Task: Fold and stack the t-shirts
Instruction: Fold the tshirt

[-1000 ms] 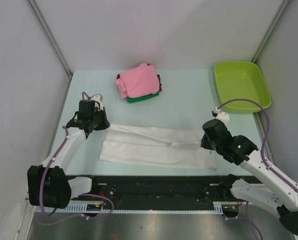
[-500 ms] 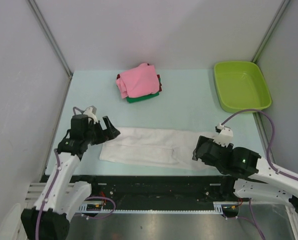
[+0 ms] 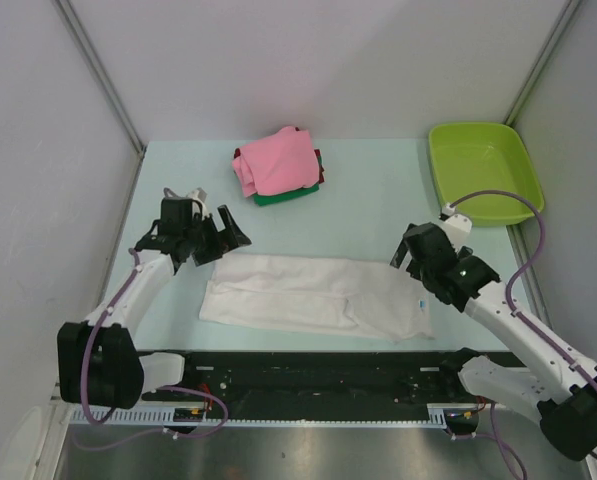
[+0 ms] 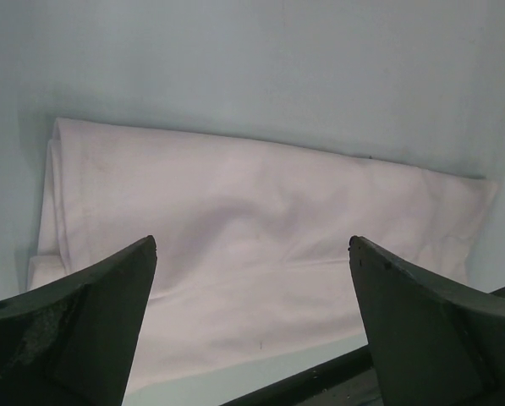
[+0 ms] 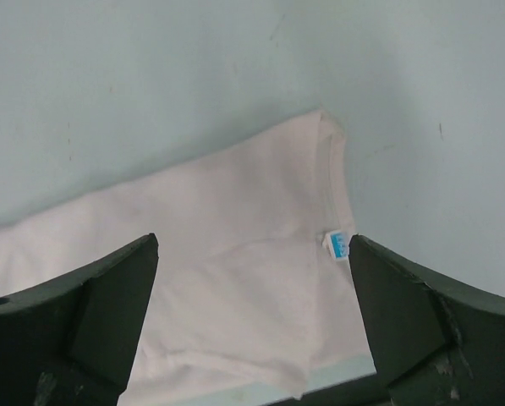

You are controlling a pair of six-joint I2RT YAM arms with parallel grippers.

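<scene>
A white t-shirt (image 3: 313,295) lies folded into a long band across the near half of the table, its small blue neck label (image 3: 423,307) at the right end. My left gripper (image 3: 230,232) hangs open just past the band's far left corner, holding nothing. My right gripper (image 3: 406,252) hangs open over the far right end, also with nothing in it. In the left wrist view the white cloth (image 4: 252,245) spreads below the wide-apart fingers (image 4: 83,330). The right wrist view shows the cloth (image 5: 235,254) and label (image 5: 338,244). A folded stack with pink t-shirt (image 3: 278,160) on top sits at the back.
A lime-green plastic tub (image 3: 483,170) stands at the back right corner. Dark red (image 3: 319,160) and green (image 3: 283,197) edges show under the pink shirt. A black rail (image 3: 318,375) runs along the table's near edge. Grey walls close in both sides.
Both grippers went from shut on the white shirt's far edge to open, letting it drop over the near part. The arms dipped toward the near edge, then rose back beyond the cloth.
</scene>
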